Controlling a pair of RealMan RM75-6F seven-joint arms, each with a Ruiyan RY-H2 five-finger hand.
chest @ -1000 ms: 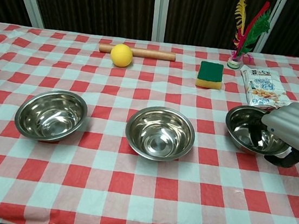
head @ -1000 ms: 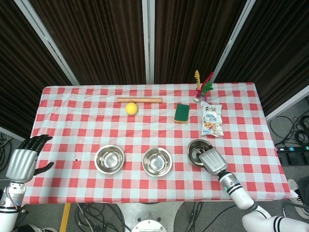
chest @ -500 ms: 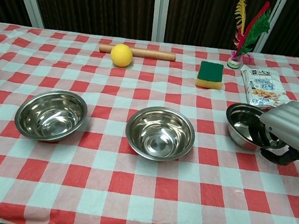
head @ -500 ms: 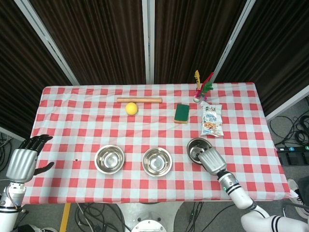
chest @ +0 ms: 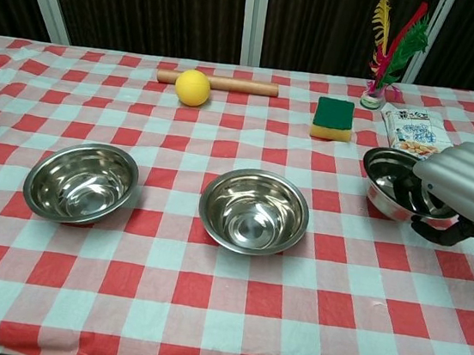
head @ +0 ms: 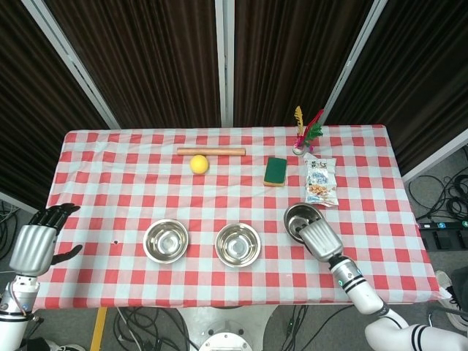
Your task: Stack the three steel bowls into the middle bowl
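Note:
Three steel bowls are on the checkered table. The left bowl (head: 165,240) (chest: 81,182) and the middle bowl (head: 238,244) (chest: 254,211) rest flat near the front edge. My right hand (head: 319,240) (chest: 463,188) grips the near rim of the right bowl (head: 298,217) (chest: 394,184), fingers inside and thumb under, and holds it tilted and raised off the cloth. My left hand (head: 36,244) hangs open over the table's left edge, holding nothing, seen only in the head view.
Further back lie a yellow ball (head: 199,164) (chest: 193,87) against a wooden rolling pin (head: 210,151), a green sponge (head: 276,170) (chest: 333,117), a snack bag (head: 319,182) (chest: 409,129) just behind the right bowl, and a feather shuttlecock (head: 304,132).
My right hand has lifted the right bowl off the cloth and tipped it, carrying it slightly up and back. The left hand and the other two bowls have not moved.

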